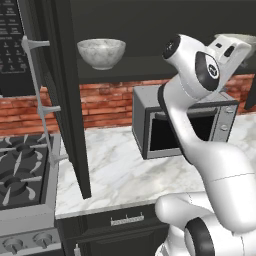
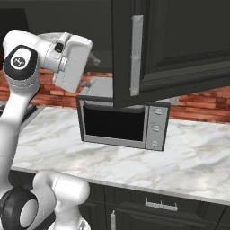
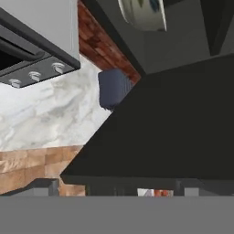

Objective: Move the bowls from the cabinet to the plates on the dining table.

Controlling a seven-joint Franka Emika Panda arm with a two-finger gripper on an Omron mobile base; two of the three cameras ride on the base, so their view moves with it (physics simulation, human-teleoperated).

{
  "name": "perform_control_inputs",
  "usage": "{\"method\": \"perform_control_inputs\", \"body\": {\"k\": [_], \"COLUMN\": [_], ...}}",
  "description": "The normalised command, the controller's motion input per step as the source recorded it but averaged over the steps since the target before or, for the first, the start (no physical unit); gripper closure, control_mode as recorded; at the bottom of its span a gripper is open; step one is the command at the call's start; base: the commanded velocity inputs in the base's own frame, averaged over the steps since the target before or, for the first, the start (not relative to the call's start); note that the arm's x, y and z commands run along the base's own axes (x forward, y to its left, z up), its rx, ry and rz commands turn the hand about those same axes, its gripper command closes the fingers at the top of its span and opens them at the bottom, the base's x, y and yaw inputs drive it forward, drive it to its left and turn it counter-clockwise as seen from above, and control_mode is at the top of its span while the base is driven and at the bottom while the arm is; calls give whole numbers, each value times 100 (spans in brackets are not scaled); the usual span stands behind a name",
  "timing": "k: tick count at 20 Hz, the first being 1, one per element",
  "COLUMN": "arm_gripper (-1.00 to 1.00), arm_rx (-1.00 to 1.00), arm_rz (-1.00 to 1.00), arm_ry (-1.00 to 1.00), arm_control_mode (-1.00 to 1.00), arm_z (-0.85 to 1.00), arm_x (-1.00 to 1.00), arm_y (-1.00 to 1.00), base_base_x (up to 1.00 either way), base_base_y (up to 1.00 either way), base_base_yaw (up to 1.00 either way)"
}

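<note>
Marbled bowl [image 1: 101,52] upright on open cabinet [image 1: 67,100] shelf, likely rigid, slick, breakable; best pinched across its rim; end effector [image 2: 92,57] raised nearby, finger state unreadable.

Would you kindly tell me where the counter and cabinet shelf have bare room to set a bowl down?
The marble counter lies bare between the stove and the microwave, and again right of the microwave. On the cabinet shelf, bare room shows right of the marbled bowl. It is tight beside the open door and the arm.
</note>
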Motion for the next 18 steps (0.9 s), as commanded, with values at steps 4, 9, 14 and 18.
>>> {"method": "perform_control_inputs", "body": {"k": [4, 9, 14, 18], "arm_gripper": [-100, -100, -100, -100], "arm_rx": [0, 0, 0, 0], "arm_rz": [-17, -10, -9, -13], "arm_ry": [0, 0, 0, 0], "arm_control_mode": [-100, -100, -100, -100], "arm_z": [0, -3, -4, -2], "arm_x": [0, 25, 26, -2], "arm_y": [0, -1, -22, -48], "base_base_x": [0, 0, 0, 0], "base_base_y": [0, 0, 0, 0], "base_base_yaw": [0, 0, 0, 0]}}
